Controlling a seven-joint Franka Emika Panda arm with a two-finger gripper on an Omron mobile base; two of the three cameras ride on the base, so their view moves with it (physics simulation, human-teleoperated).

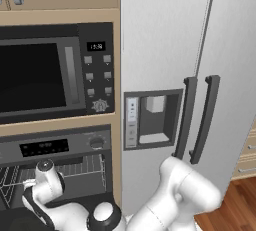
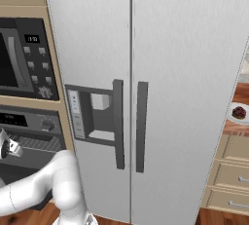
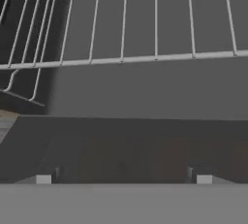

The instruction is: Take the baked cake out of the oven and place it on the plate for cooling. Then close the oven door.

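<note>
The oven (image 1: pixel 55 147) stands open under the microwave, its wire rack (image 1: pixel 85 167) bare where I can see it. My arm reaches low into the oven mouth, wrist (image 1: pixel 46 177) just in front of the rack. In the hand view my gripper (image 3: pixel 123 179) is open with nothing between its fingertips (image 3: pixel 43 179). The wire rack (image 3: pixel 126 60) runs overhead and the grey oven wall lies behind it. A dark flat panel (image 3: pixel 121 140) lies below; I cannot tell whether it is the oven door. The baked cake (image 2: pixel 239 112) sits on the plate (image 2: pixel 232 118) on a counter at the far right.
A black microwave (image 1: pixel 50 72) with a button column is above the oven. A tall grey fridge (image 2: pixel 146 73) with two dark handles and a dispenser stands between the oven and the plate's counter. Wooden drawers (image 2: pixel 233 180) sit under that counter.
</note>
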